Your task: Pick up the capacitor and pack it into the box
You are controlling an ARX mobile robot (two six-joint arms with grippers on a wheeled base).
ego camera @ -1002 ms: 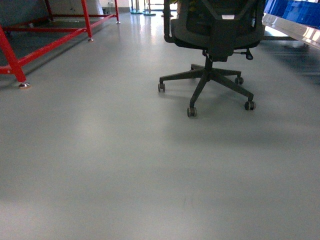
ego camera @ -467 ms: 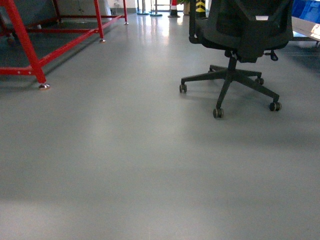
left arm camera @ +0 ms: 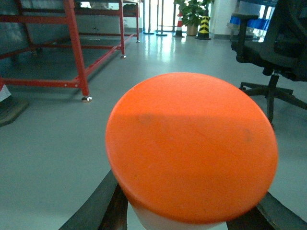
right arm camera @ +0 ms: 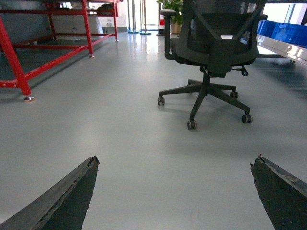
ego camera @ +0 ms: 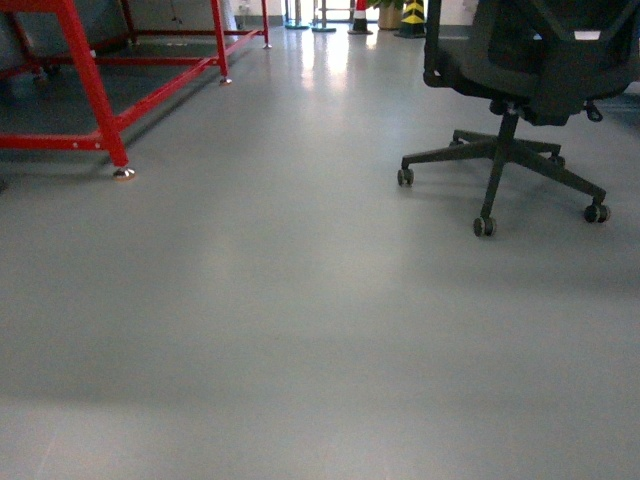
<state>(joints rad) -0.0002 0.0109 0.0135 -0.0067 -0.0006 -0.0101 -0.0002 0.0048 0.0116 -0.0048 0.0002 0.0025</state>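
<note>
My left gripper [left arm camera: 192, 218] clamps an orange-capped capacitor [left arm camera: 192, 148]; my right gripper [right arm camera: 175, 191] gapes empty. Blue boxes in view. Driving near the office chair [ego camera: 530, 90], a jolt could shake it loose.
</note>
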